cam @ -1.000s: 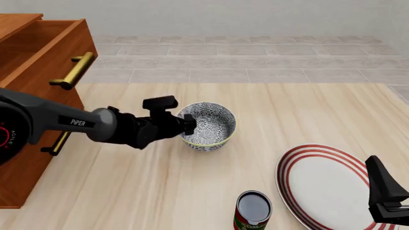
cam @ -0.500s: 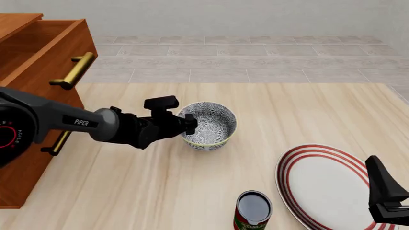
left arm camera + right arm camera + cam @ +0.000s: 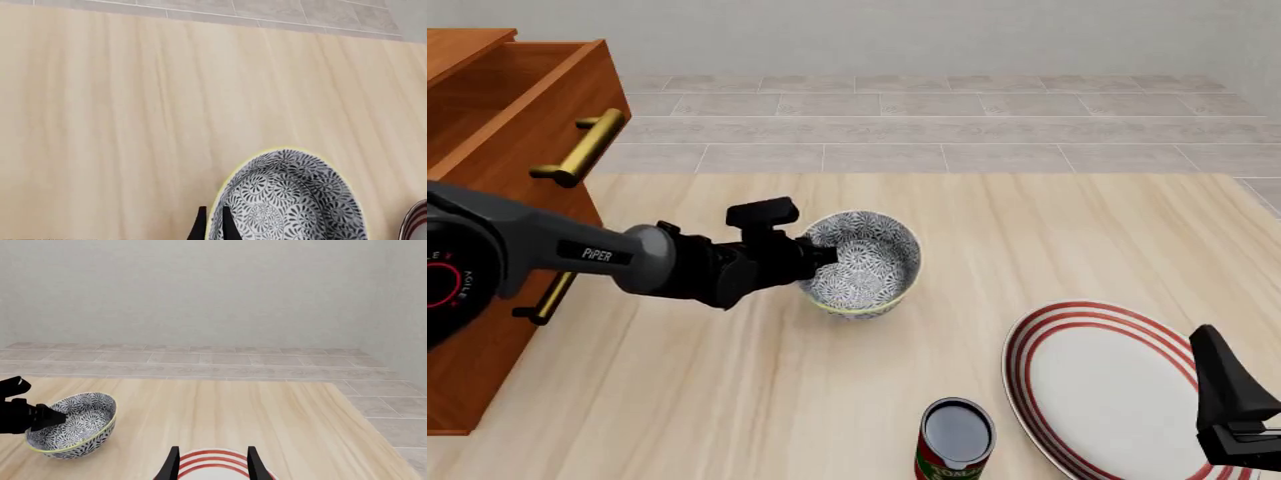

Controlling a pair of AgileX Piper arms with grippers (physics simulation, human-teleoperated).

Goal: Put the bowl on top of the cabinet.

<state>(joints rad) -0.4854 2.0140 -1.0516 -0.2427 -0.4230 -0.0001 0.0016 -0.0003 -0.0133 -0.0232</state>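
Note:
The bowl [image 3: 870, 262], white with a dense dark floral pattern, sits tilted on the wooden table near the middle. My left gripper [image 3: 818, 255] is shut on its left rim. In the left wrist view the two fingertips [image 3: 200, 226] pinch the rim of the bowl [image 3: 287, 200]. The right wrist view shows the bowl [image 3: 73, 425] tipped, with the left gripper [image 3: 45, 418] at its edge. The reddish-brown cabinet [image 3: 507, 110] with brass handles stands at the far left, its top drawer pulled out. My right gripper [image 3: 1228, 405] hangs open at the lower right, holding nothing.
A flat white plate with red rings [image 3: 1094, 385] lies at the front right under the right gripper [image 3: 213, 460]. A dark-topped can [image 3: 957, 440] stands at the front edge beside it. A tiled ledge [image 3: 934, 120] borders the far side of the table.
The bowl has tipped slightly in the left gripper's hold and shifted a little. The right arm has not moved.

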